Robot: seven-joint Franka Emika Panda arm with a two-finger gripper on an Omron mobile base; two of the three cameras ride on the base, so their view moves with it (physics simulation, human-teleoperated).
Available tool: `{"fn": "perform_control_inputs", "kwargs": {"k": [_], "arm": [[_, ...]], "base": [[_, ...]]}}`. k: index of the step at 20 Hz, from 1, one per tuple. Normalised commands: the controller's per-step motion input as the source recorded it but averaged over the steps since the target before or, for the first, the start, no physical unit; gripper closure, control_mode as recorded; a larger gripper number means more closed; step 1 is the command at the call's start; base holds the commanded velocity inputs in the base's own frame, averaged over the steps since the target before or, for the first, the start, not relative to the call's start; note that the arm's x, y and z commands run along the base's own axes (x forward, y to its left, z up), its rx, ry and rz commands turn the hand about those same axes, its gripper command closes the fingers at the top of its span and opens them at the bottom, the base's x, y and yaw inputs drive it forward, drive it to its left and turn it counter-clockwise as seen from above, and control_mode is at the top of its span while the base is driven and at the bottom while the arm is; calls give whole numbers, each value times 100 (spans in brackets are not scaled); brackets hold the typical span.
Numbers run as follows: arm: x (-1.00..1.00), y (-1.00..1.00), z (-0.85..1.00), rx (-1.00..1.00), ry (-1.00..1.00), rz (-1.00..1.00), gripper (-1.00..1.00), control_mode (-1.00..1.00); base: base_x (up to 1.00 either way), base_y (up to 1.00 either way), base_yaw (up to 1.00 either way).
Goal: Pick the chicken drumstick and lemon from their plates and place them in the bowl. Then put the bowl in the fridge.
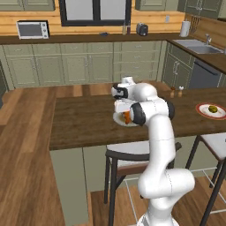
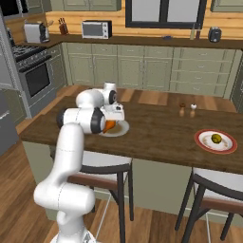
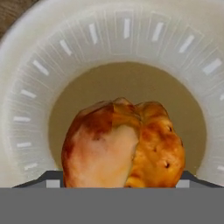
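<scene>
The orange-brown chicken drumstick (image 3: 122, 144) lies on the plain white plate (image 3: 127, 39) on the wooden island counter. My gripper (image 3: 118, 179) is down over it, open, one dark fingertip on each side of the meat. From the base, the hand (image 1: 126, 115) (image 2: 110, 124) covers most of that plate (image 1: 118, 120) (image 2: 122, 129), and a bit of drumstick (image 1: 126, 117) (image 2: 109, 125) peeks out under it. The yellow-green lemon (image 1: 212, 108) (image 2: 216, 138) rests on the red-rimmed plate (image 1: 201, 110) (image 2: 201, 140) far to the right. The bowl is out of view.
Two small shakers (image 1: 176, 92) (image 2: 187, 110) stand mid-counter behind the plates. Bar stools (image 1: 132, 154) (image 2: 102, 166) (image 2: 218, 182) sit under the counter's near edge. A stove (image 2: 28, 71) is at the back left, beside a grey metallic panel (image 2: 4, 66) cut off by the frame.
</scene>
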Motion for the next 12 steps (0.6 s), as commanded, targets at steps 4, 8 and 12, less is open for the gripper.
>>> {"fn": "perform_control_inputs", "kwargs": {"k": [4, 8, 12], "arm": [[-91, 0, 47, 0, -26, 0, 100, -100], [-100, 0, 98, 0, -40, 0, 100, -100], [-100, 0, 100, 0, -21, 0, 100, -100]], "base": [[0, 0, 0], [0, 0, 0], [0, 0, 0]]}}
